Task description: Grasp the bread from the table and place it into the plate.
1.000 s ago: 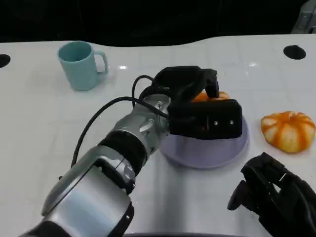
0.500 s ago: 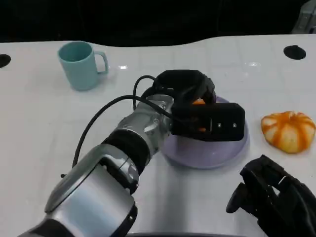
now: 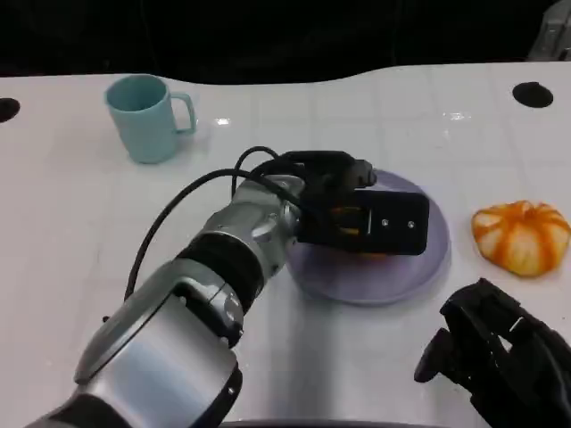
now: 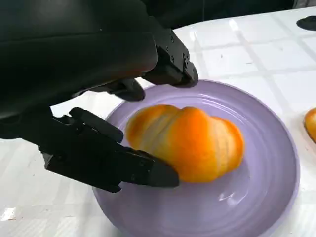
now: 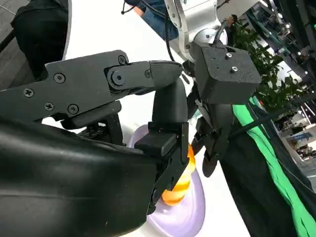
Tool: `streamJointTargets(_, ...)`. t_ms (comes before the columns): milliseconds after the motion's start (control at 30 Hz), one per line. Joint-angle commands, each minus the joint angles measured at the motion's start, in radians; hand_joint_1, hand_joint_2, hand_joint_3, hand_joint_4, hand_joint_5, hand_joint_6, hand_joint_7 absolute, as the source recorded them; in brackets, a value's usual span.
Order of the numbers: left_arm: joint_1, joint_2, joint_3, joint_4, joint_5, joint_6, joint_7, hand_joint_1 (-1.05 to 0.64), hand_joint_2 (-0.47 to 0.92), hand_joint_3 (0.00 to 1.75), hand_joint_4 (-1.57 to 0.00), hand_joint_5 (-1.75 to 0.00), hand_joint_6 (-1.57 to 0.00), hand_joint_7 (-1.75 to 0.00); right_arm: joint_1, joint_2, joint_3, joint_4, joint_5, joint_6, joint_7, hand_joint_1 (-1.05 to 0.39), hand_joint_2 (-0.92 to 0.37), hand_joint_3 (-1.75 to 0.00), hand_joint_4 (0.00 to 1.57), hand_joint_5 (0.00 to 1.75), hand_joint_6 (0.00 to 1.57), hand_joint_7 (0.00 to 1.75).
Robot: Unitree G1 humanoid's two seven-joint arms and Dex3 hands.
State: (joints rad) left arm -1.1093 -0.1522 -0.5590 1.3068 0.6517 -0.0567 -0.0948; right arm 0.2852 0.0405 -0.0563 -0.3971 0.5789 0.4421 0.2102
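Observation:
An orange, ridged bread [image 4: 190,140] lies on the purple plate [image 4: 256,197]. My left hand [image 4: 89,74] is spread around it: one of its fingers [image 4: 118,165] touches the bread's near side, and the others hang just above with a gap showing. In the head view the left hand [image 3: 348,201] covers the plate [image 3: 393,276], and only a sliver of bread [image 3: 344,218] shows beneath it. My right hand [image 3: 495,357] hovers off the table's front right corner with nothing in it. The right wrist view looks across at the bread [image 5: 180,190] on the plate [image 5: 190,217].
A second orange bun [image 3: 522,234] lies on the table right of the plate. A teal mug [image 3: 147,116] stands at the back left. A black cable [image 3: 178,214] loops along my left forearm. Round holes [image 3: 533,93] mark the table's far corners. A person [image 5: 148,10] stands beyond the table.
My left hand has come down with the bread from above the plate until the bread rests on it. Its fingers now stand apart from the bread's top. The right hand has barely moved.

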Motion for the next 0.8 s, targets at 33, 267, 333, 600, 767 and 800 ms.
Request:
streamJointTargets(33, -0.019, 0.044, 0.012, -0.005, -0.018, -0.023, -0.096, -0.82, 0.92, 0.37, -0.03, -0.03, -0.10, -0.01, -0.007, -0.014, -0.010, 0.002, 0.006, -0.006, 0.005, -0.50, -0.92, -0.19, 0.63, 1.74, 0.59, 1.44)
streamJointTargets(267, 0.006, 0.108, 0.127, -0.048, -0.140, -0.105, -0.185, -0.94, 0.92, 0.43, -0.02, -0.01, -0.08, -0.01, -0.014, -0.020, -0.019, 0.007, 0.004, 0.000, 0.002, -0.51, -0.92, -0.17, 0.63, 1.75, 0.59, 1.45)
streamJointTargets(333, 0.021, 0.125, 0.174, -0.064, -0.190, -0.123, -0.212, -0.94, 0.92, 0.43, -0.02, -0.01, -0.08, -0.01, -0.017, -0.023, -0.021, 0.013, 0.007, -0.002, 0.009, -0.51, -0.92, -0.17, 0.63, 1.75, 0.59, 1.46)
streamJointTargets(600, 0.111, 0.192, 0.370, -0.140, -0.443, -0.193, -0.454, -0.95, 0.92, 0.44, -0.07, -0.04, -0.07, -0.01, -0.021, -0.028, -0.021, 0.014, 0.003, 0.002, 0.005, -0.51, -0.92, -0.19, 0.63, 1.75, 0.58, 1.50)
streamJointTargets(767, 0.233, 0.198, 0.501, -0.308, -0.625, -0.123, -0.524, -0.78, 0.92, 0.39, -0.32, -0.19, -0.24, -0.08, -0.026, -0.022, -0.021, 0.016, 0.009, 0.006, 0.000, -0.51, -0.92, -0.19, 0.63, 1.75, 0.57, 1.51)
streamJointTargets(800, 0.258, 0.198, 0.519, -0.349, -0.655, -0.090, -0.535, -0.74, 0.92, 0.37, -0.36, -0.22, -0.26, -0.09, -0.027, -0.021, -0.020, 0.015, 0.009, 0.007, -0.001, -0.51, -0.92, -0.19, 0.64, 1.75, 0.57, 1.51)
